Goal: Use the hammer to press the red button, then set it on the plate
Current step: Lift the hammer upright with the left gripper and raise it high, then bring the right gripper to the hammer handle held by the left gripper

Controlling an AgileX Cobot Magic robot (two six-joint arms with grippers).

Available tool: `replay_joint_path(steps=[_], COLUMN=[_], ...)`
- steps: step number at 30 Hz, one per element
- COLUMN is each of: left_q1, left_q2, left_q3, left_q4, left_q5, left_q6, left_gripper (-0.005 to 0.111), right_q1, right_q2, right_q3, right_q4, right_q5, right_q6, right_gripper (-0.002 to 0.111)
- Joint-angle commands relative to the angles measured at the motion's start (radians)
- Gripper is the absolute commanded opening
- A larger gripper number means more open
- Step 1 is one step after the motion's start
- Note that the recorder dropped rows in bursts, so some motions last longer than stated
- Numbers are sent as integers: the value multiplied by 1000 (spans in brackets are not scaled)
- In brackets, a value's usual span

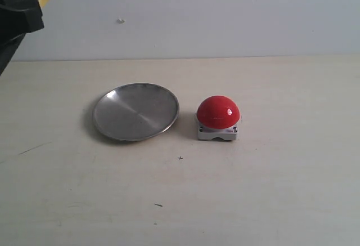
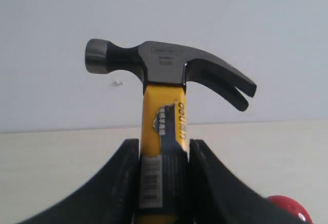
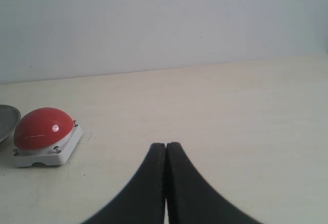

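Left wrist view: left gripper [image 2: 164, 149] is clamping claw hammer [image 2: 164, 62] between its jaws, right gripper [image 3: 165, 149] idling closed; red button [image 1: 217, 112], plate [image 1: 135, 112] pending.

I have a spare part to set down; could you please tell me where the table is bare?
Bare: the table right of the red button, left of the plate, and the strip in front of both. Tight: the gap between them.

red button [image 1: 217, 111], silver plate [image 1: 135, 111], yellow-necked hammer [image 2: 164, 80]
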Motion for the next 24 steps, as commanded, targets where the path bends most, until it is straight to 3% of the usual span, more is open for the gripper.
replay_joint_path(steps=[1,5,7,11,19,22,24], left_q1=[-62,-81,-81,-81,-81,-81,-81], left_q2=[-14,-14,-14,-14,-14,-14,-14], left_q3=[35,80,101,103,103,103,103], left_q4=[23,74,74,93,130,132,157], left_q5=[-147,-185,-235,-238,-227,-217,-214], left_q6=[-2,-2,-31,-77,-129,-151,-186], left_gripper=[0,0,0,0,0,0,0], right_q1=[-6,-6,-6,-6,-6,-3,17], right_q2=[-6,-6,-6,-6,-6,-6,-6], right_q3=[5,5,5,5,5,4,-31], right_q4=[0,-8,-15,123,342,265,80], right_q5=[-4,-25,-138,-308,-392,-419,-417], right_q6=[0,0,-1,106,366,560,693], right_gripper=[0,0,0,0,0,0,0])
